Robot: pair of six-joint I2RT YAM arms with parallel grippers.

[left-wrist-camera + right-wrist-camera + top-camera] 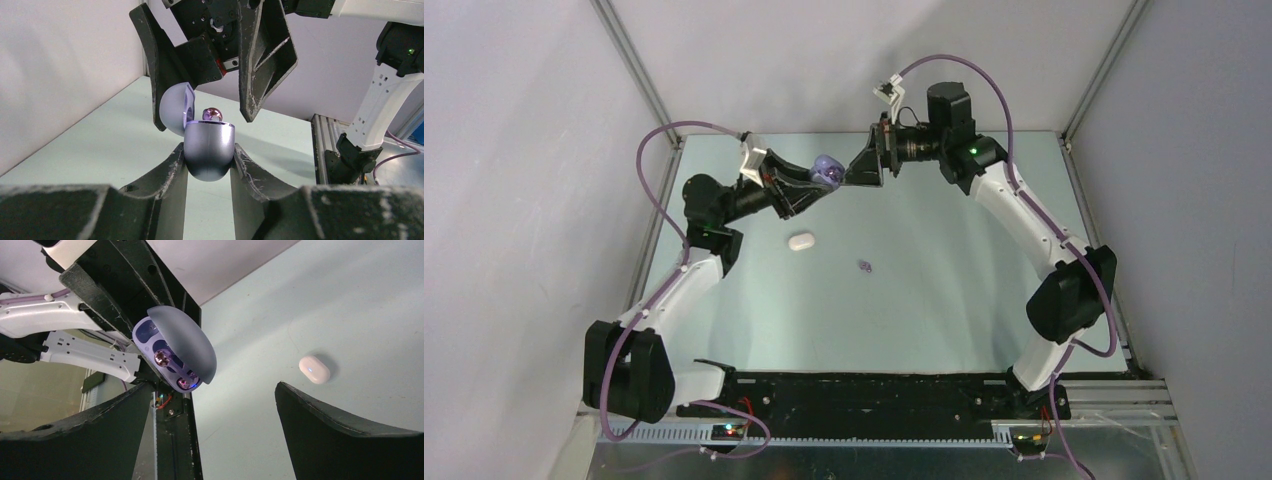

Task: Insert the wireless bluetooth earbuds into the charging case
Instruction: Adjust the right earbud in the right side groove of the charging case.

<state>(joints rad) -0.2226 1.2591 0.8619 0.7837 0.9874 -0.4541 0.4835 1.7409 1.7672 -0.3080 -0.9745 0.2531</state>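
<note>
My left gripper [208,148] is shut on the lower shell of the purple charging case [209,150] and holds it raised above the table. The case lid [172,112] hangs open. One glossy purple earbud [212,115] sits in a socket, also visible in the right wrist view as a shiny bud [161,358]. My right gripper [864,165] is wide open just beside the case, with nothing between its fingers [260,60]. Another purple earbud [865,265] lies loose on the table.
A white pebble-like case [801,241] lies shut on the table below the left gripper; it is also in the right wrist view [314,369]. White walls enclose the table on the left, back and right.
</note>
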